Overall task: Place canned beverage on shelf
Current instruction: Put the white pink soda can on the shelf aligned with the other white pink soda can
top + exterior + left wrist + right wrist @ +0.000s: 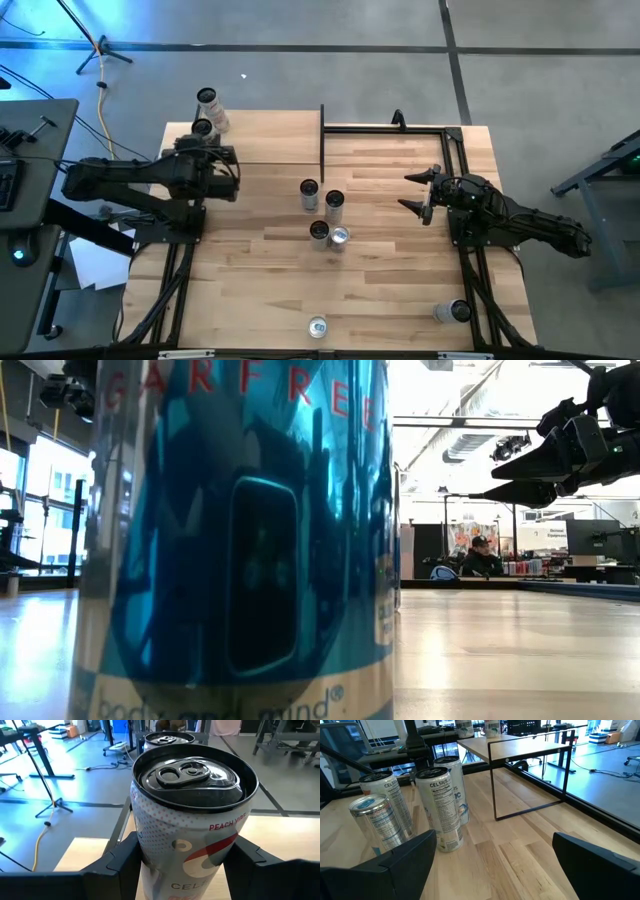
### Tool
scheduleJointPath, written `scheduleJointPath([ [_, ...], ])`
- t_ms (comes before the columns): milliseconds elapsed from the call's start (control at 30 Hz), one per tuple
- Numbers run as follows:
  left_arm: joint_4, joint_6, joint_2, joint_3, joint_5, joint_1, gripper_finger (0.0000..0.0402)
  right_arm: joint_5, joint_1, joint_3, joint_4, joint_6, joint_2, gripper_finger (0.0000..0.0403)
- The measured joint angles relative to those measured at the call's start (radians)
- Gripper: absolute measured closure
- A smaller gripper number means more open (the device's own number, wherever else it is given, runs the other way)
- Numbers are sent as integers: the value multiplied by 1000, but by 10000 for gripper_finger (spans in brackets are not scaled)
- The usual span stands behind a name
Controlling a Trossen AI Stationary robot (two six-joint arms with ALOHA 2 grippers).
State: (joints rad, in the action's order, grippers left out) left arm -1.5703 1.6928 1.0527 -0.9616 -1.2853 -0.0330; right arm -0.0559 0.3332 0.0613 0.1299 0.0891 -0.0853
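A white canned beverage (192, 820) marked PEACH VIBE stands upright between the fingers of my left gripper (187, 862), which is shut on it over the shelf's (270, 135) far left corner. In the high view the held can (205, 128) shows just beyond my left gripper (205, 142). A second can (207, 97) stands right behind it at the shelf's far edge. The shelf is a pale board on thin black posts (492, 780). My right gripper (425, 195) hangs open at the table's right, touching nothing. My left gripper pinches the can's side wall (142, 847) between its two fingers, one on each side, some way below the rim. The fingers come level from the near side, pointing at the far edge. The can is upright; its bottom is hidden, so I cannot tell whether it rests on the shelf.
Several cans (325, 212) stand grouped at the table's middle. One can (318, 326) stands at the near edge, filling the low view (240, 540). Another can (452, 312) stands at the near right. A bare black frame (395, 128) stands at the far right.
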Motion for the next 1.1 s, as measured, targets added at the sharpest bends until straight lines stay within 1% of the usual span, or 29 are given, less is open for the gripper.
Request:
scheduleJointPath([
  [167,1,0,0,2,-5,-15,217,0,0,0,0,0,0,16],
  [333,24,-2,2,2,22,-49,217,0,0,0,0,0,0,16],
  [467,36,-3,2,2,24,-74,217,0,0,0,0,0,0,16],
  [667,74,-54,3,2,29,-111,217,0,0,0,0,0,0,16],
  [800,82,-56,3,2,53,-132,217,0,0,0,0,0,0,16],
  [1000,86,-55,3,2,57,-159,217,0,0,0,0,0,0,16],
  [1100,115,-68,3,2,69,-175,217,0,0,0,0,0,0,16],
])
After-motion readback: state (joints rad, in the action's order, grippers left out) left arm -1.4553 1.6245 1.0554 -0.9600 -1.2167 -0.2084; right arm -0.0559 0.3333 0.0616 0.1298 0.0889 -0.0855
